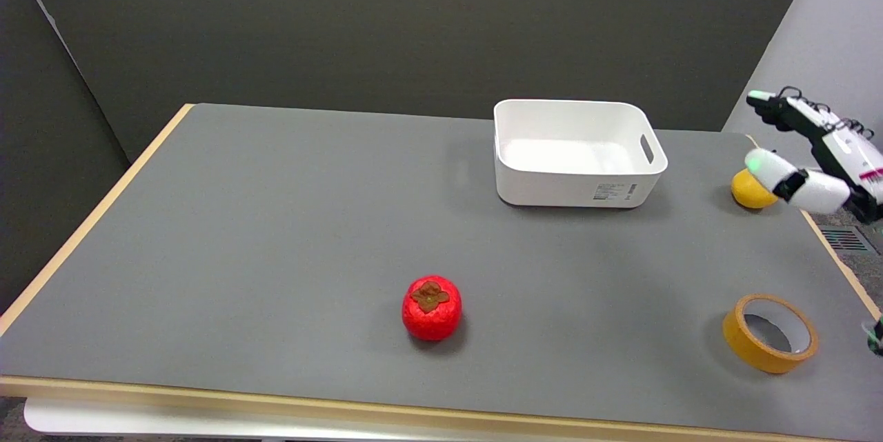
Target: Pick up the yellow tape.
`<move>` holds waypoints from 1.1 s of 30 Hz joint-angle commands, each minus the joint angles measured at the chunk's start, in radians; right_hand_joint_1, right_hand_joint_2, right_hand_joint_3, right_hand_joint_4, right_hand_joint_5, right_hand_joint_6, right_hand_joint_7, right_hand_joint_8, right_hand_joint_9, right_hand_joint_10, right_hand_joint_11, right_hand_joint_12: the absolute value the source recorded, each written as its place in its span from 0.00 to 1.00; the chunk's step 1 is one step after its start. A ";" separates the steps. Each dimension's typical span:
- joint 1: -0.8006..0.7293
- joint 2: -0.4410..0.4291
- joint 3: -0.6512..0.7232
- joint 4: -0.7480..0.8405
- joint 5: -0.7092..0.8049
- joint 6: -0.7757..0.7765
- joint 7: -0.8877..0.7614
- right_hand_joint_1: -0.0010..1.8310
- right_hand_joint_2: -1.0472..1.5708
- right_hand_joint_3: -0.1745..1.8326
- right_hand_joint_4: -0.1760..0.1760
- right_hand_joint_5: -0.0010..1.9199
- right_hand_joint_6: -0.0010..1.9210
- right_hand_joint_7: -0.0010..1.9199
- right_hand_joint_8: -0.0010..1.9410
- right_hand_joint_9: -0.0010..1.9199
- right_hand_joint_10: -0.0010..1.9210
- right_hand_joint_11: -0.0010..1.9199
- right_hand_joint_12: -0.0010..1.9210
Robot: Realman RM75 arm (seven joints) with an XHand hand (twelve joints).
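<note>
Approach stage. The right hand [814, 152] hangs in the air at the worktop's [276, 221] far right edge, fingers spread and holding nothing, partly covering a yellow pear [748, 194]. The yellow tape [770, 333] lies untouched at the near right corner, well apart from the hand. Next move, in my judgement: bring the hand toward the near side, down over the roll.

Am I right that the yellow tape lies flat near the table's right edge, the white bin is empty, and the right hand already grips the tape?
Not quite. In the head view the right hand hangs above the pear, holding nothing; the yellow tape lies untouched. The rest stands.
</note>
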 commanded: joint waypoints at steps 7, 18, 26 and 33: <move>-0.247 -0.162 -0.154 -0.150 -0.013 0.511 -0.156 0.09 0.61 0.57 0.89 0.09 0.22 0.15 0.18 0.12 0.31 0.04 0.58; -0.304 -0.191 -0.245 -0.232 0.063 0.669 -0.181 0.10 0.61 0.57 0.88 0.08 0.22 0.14 0.17 0.12 0.30 0.04 0.58; -0.346 -0.197 -0.260 -0.257 0.130 0.765 -0.198 0.10 0.61 0.57 0.88 0.08 0.21 0.14 0.17 0.12 0.30 0.04 0.59; -0.367 -0.173 -0.291 -0.254 0.118 0.828 -0.198 0.11 0.61 0.58 0.88 0.09 0.22 0.14 0.18 0.13 0.31 0.05 0.59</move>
